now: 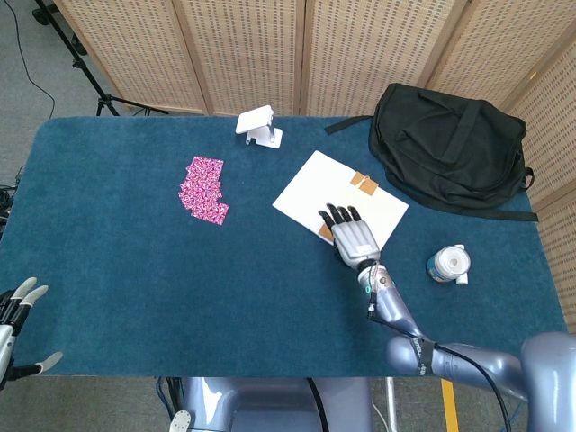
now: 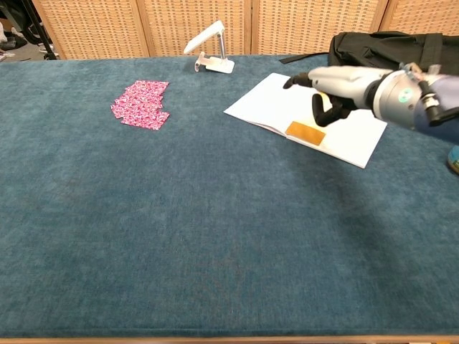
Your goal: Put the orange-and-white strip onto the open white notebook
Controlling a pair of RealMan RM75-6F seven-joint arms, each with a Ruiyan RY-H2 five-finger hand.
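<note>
Left hand: seen only in the head view, at the near left edge well above the surface; fingers spread apart, holding nothing.
Pink patterned piece: lies flat on the left half of the surface; both views show it.
White stand: at the far edge, left of the notebook; the chest view shows its tilted top from the side.
Open white notebook: lies flat, right of centre, its far right corner near the black bag.
Orange-and-white strip: rests flat on the notebook's near edge; the chest view shows it whole and apart from the hand, while the head view shows only a sliver beside the hand.
Second orange piece: on the notebook's far right edge, clear in the head view; hidden behind the hand in the chest view.
Right hand: over the notebook, fingers extended and apart, empty; the chest view shows it raised above the page.
Small round container: right of the notebook on the surface, plain in the head view; only a sliver at the chest view's right edge.
</note>
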